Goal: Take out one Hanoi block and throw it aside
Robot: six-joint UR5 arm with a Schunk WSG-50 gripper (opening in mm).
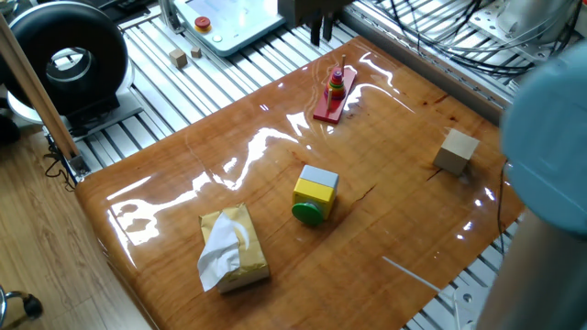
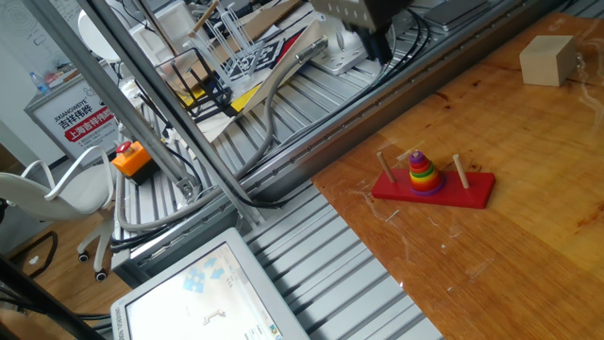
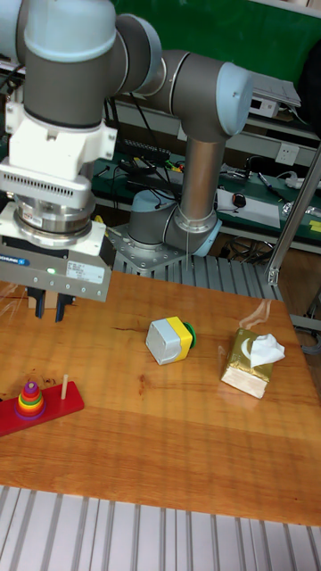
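Note:
The Hanoi tower's red base [image 2: 477,192] holds three pegs, with coloured rings stacked on the middle one. The Hanoi block [image 2: 417,158] is the smallest ring, at the top of that stack; in the tall fixed view the Hanoi block [image 3: 30,386] looks purplish. My gripper [image 3: 50,308] hangs above the table's edge, behind and above the tower, apart from it. Its two dark fingers stand open with nothing between them. In one fixed view the gripper [image 1: 320,35] shows at the top edge. The gripper [image 2: 376,42] is blurred in the other fixed view.
A yellow, blue and green block toy [image 1: 315,195] lies mid-table. A tissue pack [image 1: 233,246] sits near the front left. A pale wooden cube [image 1: 456,150] stands at the right. Small wooden cubes [image 1: 178,59] and a pendant [image 1: 220,23] lie off the table.

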